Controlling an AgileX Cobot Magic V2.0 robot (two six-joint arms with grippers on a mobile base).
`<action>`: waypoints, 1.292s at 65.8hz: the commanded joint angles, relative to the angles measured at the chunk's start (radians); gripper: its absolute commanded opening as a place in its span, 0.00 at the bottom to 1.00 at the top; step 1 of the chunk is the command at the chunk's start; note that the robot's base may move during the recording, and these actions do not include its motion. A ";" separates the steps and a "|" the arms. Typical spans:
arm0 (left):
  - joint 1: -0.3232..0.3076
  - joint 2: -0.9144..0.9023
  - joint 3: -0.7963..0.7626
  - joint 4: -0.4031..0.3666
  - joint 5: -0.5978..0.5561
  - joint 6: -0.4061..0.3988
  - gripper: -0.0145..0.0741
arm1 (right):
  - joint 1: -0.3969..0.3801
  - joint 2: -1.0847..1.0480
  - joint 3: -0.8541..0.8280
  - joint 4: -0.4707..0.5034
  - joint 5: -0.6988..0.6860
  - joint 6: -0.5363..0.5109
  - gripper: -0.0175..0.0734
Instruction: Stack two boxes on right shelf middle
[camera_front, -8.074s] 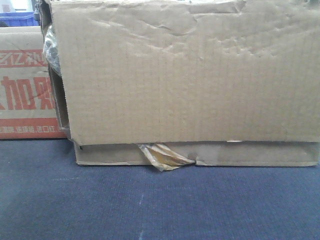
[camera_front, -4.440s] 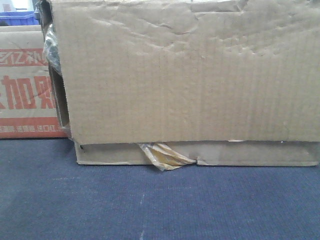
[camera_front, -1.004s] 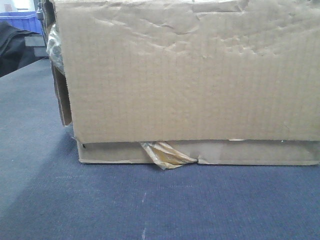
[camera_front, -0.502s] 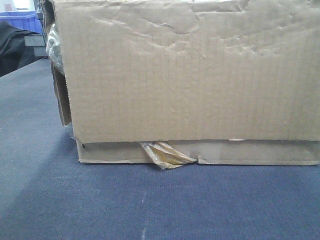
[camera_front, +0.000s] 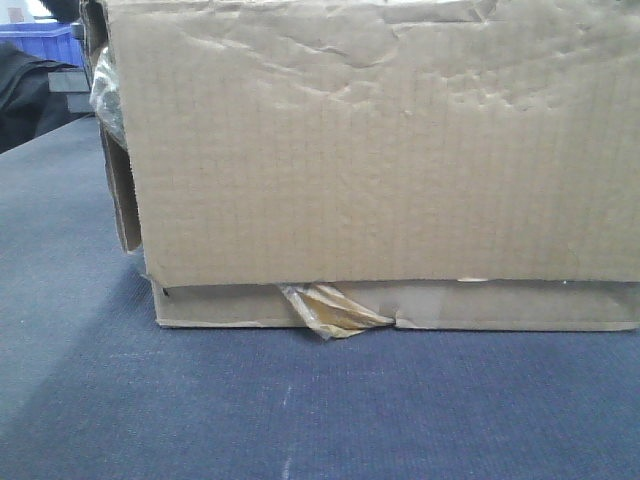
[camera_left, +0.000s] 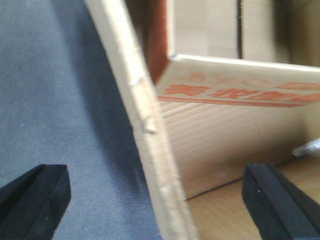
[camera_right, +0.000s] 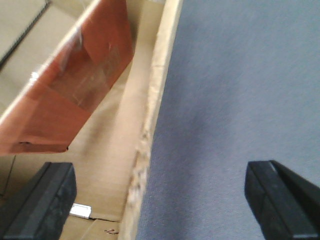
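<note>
A large plain brown box (camera_front: 380, 160) fills the front view, standing on a blue carpet-like surface (camera_front: 300, 410), with torn tan tape (camera_front: 330, 310) at its bottom seam. My left gripper (camera_left: 156, 200) is open and straddles the box's upright wall (camera_left: 150, 140), one finger outside over the blue surface and one inside. My right gripper (camera_right: 157, 197) is open too, astride the opposite wall (camera_right: 150, 115). Inside the open box lies red-printed cardboard (camera_left: 240, 90), seemingly a second box, also seen as an orange face (camera_right: 75, 85). The right shelf middle is out of view.
A blue plastic bin (camera_front: 40, 40) stands far back at the top left. A dark shape (camera_front: 30, 100) lies beyond the left edge of the blue surface. A small white label (camera_right: 80, 211) sits on the box floor.
The red-printed carton that stood behind the box at the left 4.4 s ago no longer shows there; the dark shape and more blue surface do. Over the last second the box barely shifted.
</note>
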 joint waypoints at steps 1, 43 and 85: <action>-0.005 -0.008 0.010 0.023 -0.020 -0.032 0.84 | 0.001 0.029 -0.010 0.005 -0.002 -0.011 0.82; -0.008 0.097 0.006 0.014 0.019 -0.048 0.43 | 0.001 0.113 -0.010 0.006 -0.009 -0.011 0.64; -0.002 0.005 -0.016 0.139 0.019 -0.072 0.04 | 0.003 0.033 -0.049 0.066 -0.067 -0.007 0.02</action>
